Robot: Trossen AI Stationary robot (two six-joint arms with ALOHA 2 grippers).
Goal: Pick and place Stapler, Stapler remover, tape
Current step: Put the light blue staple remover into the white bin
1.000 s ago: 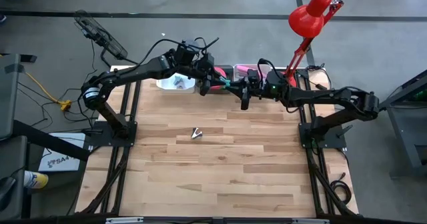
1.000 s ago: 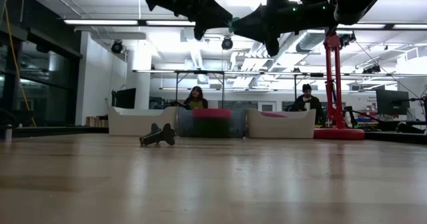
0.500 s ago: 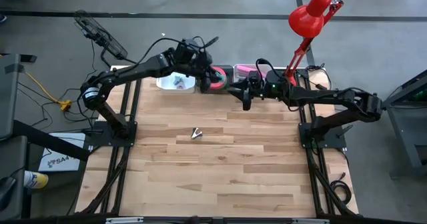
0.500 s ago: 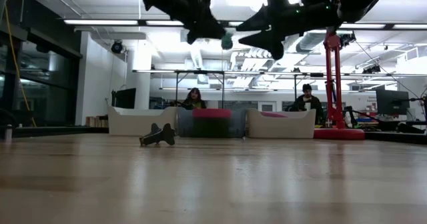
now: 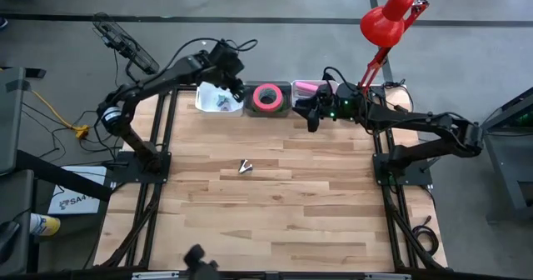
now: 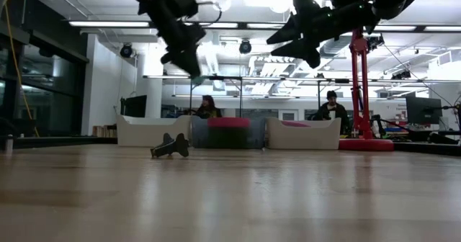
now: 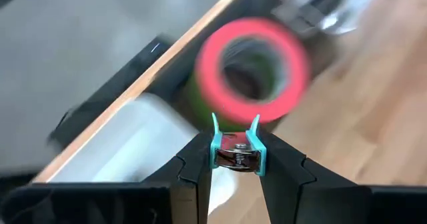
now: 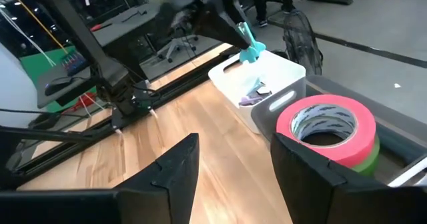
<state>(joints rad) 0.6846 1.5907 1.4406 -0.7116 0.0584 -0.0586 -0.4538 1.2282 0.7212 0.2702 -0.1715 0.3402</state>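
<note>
A pink tape roll (image 5: 266, 97) lies on a green one (image 8: 363, 154) in the grey middle bin (image 8: 400, 141) at the table's far edge. The stapler remover (image 5: 245, 166) rests on the bare wood mid-table, a dark claw shape in the low view (image 6: 171, 146). I cannot pick out the stapler. A pink thing (image 5: 306, 87) lies in the bin right of the tape. My left gripper (image 5: 236, 90) hangs over the white left bin (image 5: 218, 103), its teal tips (image 7: 235, 134) shut on a small shiny thing (image 7: 234, 156). My right gripper (image 8: 235, 141) stands open just right of the tape bin. My left gripper pinches a small shiny metal thing (image 7: 234, 156) between its two teal fingertips, slanting down from above. The thing is lifted clear, above the white bin. What it is and which part the tips have, I cannot tell.
Three bins stand in a row along the far edge. A red desk lamp (image 5: 387, 22) rises at the back right. The white bin holds small greyish things (image 8: 257, 94). Wide bare wood lies toward the near edge. Two people (image 6: 210, 106) sit beyond the table.
A second ago both grippers met tip to tip over the tape bin. My right gripper has opened and drawn back a little toward the table's right. My left gripper has swung toward the table's left, over the white bin, and tipped downward. The pink roll now shows uncovered.
</note>
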